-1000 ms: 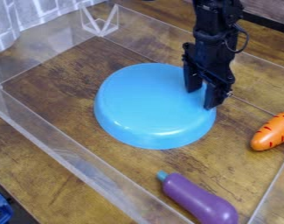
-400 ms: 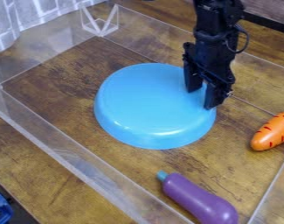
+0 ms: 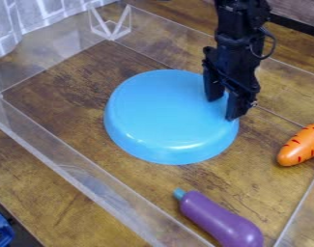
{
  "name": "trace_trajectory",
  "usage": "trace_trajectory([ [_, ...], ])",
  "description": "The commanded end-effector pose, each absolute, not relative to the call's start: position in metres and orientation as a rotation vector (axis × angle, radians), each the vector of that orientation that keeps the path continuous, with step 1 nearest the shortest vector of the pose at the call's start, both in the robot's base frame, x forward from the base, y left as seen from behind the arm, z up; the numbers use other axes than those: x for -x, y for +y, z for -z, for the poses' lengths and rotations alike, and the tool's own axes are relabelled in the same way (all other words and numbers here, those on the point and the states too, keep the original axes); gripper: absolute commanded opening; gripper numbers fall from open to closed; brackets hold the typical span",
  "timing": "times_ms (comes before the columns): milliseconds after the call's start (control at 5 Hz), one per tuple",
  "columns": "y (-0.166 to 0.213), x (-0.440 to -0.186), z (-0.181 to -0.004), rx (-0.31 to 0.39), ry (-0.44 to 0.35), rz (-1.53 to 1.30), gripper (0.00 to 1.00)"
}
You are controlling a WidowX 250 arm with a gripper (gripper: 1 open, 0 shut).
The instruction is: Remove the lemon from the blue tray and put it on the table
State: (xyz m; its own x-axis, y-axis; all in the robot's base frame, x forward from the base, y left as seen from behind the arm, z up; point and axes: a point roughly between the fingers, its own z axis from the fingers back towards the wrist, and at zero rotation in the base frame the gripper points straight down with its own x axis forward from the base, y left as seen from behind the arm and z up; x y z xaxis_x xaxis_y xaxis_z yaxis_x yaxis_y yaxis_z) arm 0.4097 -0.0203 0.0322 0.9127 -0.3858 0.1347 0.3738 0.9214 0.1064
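The blue tray [image 3: 159,121] lies in the middle of the table [image 3: 69,106], a large round glossy dish. My black gripper [image 3: 226,100] hangs straight down over the tray's right rim, with its fingertips at or just above the tray surface. No lemon shows in this view. It is either hidden behind the gripper's fingers or out of view. The visible part of the tray is bare. I cannot tell from this angle whether the fingers are open or shut, or whether they hold anything.
An orange toy carrot [image 3: 301,145] lies on the table to the right. A purple toy eggplant [image 3: 221,221] lies at the front. Clear acrylic walls [image 3: 56,169] edge the table on the left and front.
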Motion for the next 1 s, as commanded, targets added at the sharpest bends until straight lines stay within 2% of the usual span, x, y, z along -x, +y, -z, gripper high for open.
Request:
trace_trajectory([
  [0,0.0095,-0.3857,0.0035,-0.104,-0.024,0.353,0.00],
  [800,0.0120,-0.3820,0.0013,-0.111,-0.012,0.356,0.00],
])
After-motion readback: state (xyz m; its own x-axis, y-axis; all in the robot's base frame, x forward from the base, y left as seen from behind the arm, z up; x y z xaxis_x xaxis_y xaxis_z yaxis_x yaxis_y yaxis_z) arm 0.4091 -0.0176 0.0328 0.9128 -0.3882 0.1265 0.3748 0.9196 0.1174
